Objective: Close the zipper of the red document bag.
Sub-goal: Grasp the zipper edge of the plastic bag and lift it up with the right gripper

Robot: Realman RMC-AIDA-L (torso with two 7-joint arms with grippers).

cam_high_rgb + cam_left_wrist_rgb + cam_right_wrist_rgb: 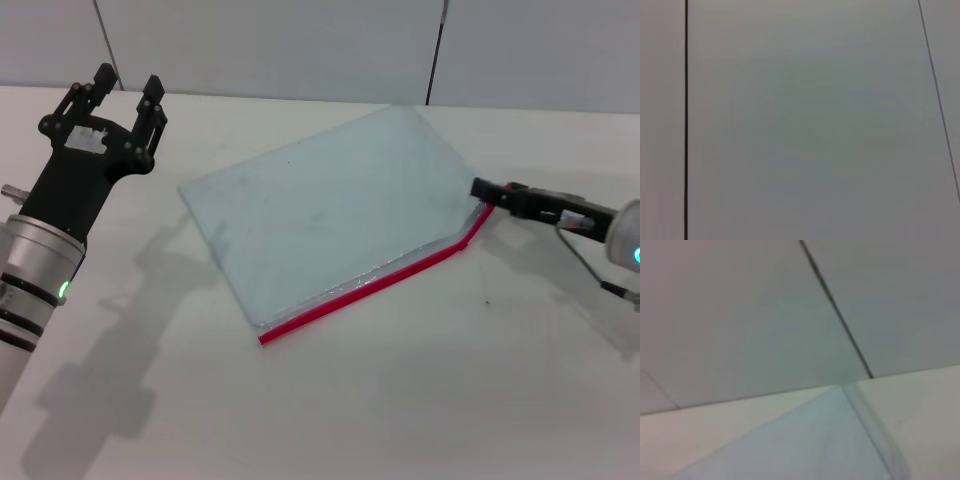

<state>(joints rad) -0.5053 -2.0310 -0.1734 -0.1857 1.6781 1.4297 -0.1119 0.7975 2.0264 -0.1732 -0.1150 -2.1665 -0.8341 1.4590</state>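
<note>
zipper (370, 287) runs along the near long edge of the bag (330, 215), flat on the table (420, 400), its right end kinked up. right gripper (480, 190) is at that corner, grip unclear. left gripper (125, 88) hovers far left, fingers spread.

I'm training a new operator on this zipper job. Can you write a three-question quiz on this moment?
1. True or false: the left pincer is touching the red document bag.
2. Which pincer is at the zipper's end? A left, B right, C neither.
3. Fill in: the zipper's red edge bends upward near the ___ pincer.

Key
1. False: it hangs raised, fingers spread, apart from the bag over the table.
2. B: the right pincer meets the bag's corner there.
3. Right.
</note>
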